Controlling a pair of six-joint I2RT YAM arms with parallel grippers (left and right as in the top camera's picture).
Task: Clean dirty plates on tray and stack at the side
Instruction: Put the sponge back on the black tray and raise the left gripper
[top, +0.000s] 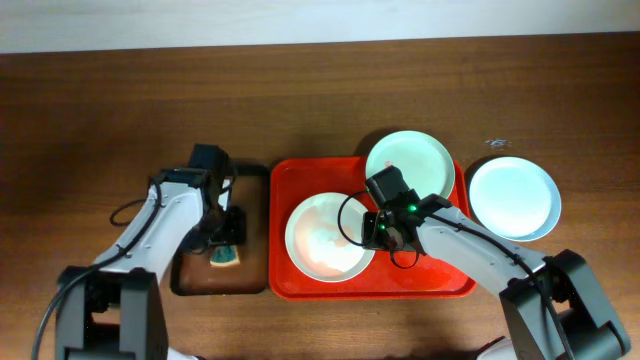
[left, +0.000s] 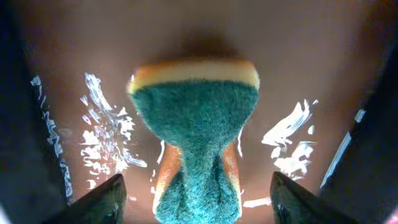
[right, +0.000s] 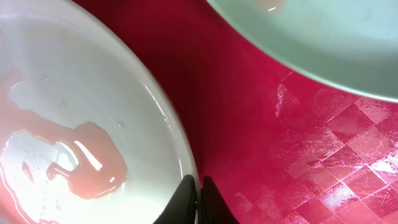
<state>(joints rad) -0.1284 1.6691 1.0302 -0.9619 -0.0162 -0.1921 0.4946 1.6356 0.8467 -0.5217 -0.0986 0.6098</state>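
Observation:
The red tray lies at the table's middle. One plate with a red smear sits on its left half. My right gripper is shut on this plate's right rim; in the right wrist view the fingers pinch the rim of the smeared plate over the tray. A second plate rests at the tray's back right corner and shows in the right wrist view. The third plate lies on the table right of the tray. My left gripper is open around a green and yellow sponge.
The sponge lies on a small brown tray with a black rim, left of the red tray. In the left wrist view the brown tray looks wet. The table is dark wood.

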